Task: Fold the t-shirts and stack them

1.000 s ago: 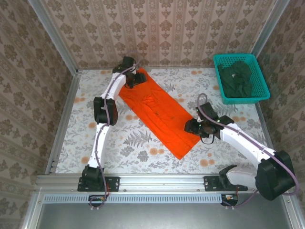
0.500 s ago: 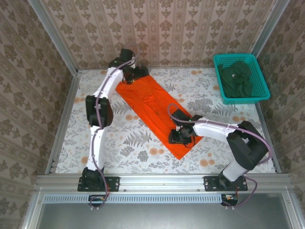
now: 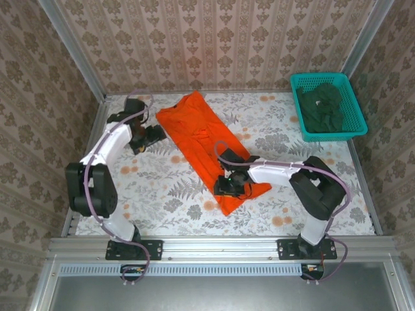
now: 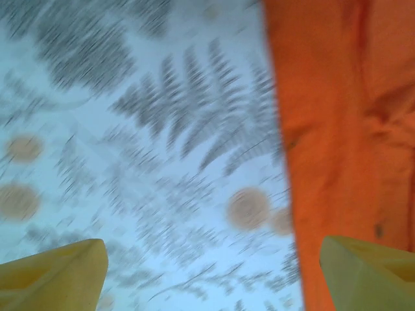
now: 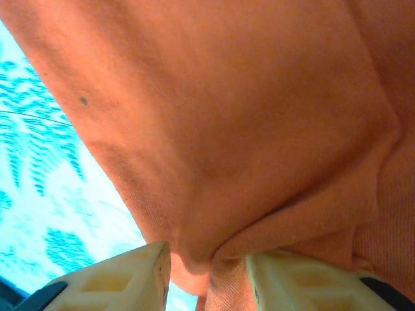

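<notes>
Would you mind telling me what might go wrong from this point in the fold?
1. The right tool pinches only a small bunch of the orange t-shirt; it may slip out when lifted.
2. The left tool is open beside the shirt's edge, over the bare table, so a one-sided pull could drag or skew the cloth.

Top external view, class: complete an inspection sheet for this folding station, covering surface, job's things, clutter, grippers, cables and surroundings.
Surface: floral-patterned table, flat.
Job's things: orange t-shirt lies diagonally in a long strip; dark green t-shirts heaped in teal mesh basket.
Clutter: nothing seen.
Grippers: left gripper open, beside the orange shirt, holding nothing; right gripper pinches a fold of it.
Cables: purple cable runs along each arm.
Surroundings: patterned wallpaper walls, metal frame.
</notes>
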Tool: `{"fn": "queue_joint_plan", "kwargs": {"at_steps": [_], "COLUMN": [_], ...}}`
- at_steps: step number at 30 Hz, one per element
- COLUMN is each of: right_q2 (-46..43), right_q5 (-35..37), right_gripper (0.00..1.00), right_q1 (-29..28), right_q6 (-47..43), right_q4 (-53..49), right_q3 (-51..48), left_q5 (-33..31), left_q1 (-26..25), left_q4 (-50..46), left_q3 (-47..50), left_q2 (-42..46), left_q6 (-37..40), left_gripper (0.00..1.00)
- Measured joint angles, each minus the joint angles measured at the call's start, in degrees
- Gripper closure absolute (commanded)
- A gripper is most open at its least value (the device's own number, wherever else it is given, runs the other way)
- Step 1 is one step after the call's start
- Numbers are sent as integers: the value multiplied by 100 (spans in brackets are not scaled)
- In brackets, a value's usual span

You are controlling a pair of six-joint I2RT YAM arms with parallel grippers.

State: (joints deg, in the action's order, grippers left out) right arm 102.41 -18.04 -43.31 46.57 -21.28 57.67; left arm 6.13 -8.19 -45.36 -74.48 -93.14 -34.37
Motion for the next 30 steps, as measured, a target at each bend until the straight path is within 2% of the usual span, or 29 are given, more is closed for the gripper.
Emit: {"fn": "queue_joint_plan", "kwargs": {"at_steps": [3, 7, 14, 19, 22, 25, 30], "right_q2": [363, 997, 2406, 3180, 3167, 2918, 1659], "right_q5": [-223, -407, -901, -909, -798, -717, -581], "right_gripper": [59, 58, 54, 42, 39, 38, 37], "right_q1": [-162, -514, -992, -1305, -1475, -1574, -1377], "right_q6": [332, 640, 901, 411, 68, -201, -468], "right_q4": [149, 208, 24, -658, -922, -927, -708], "right_q3": [389, 1209, 3226, 4732, 4868, 4590, 3456], "left_q5": [-20, -15, 103, 229, 291, 361, 424], "left_q1": [254, 483, 675, 800, 820, 817, 684], "left_q4": [-55, -70, -46, -52, -46, -42, -70], "left_q3": [538, 780, 820, 662, 505, 367, 295], "left_q2": [544, 918, 647, 116, -92, -179, -186], "left_q6": [-111, -208, -210, -210, -210, -208, -129], "left_gripper": [13, 13, 13, 13, 13, 13, 14]}}
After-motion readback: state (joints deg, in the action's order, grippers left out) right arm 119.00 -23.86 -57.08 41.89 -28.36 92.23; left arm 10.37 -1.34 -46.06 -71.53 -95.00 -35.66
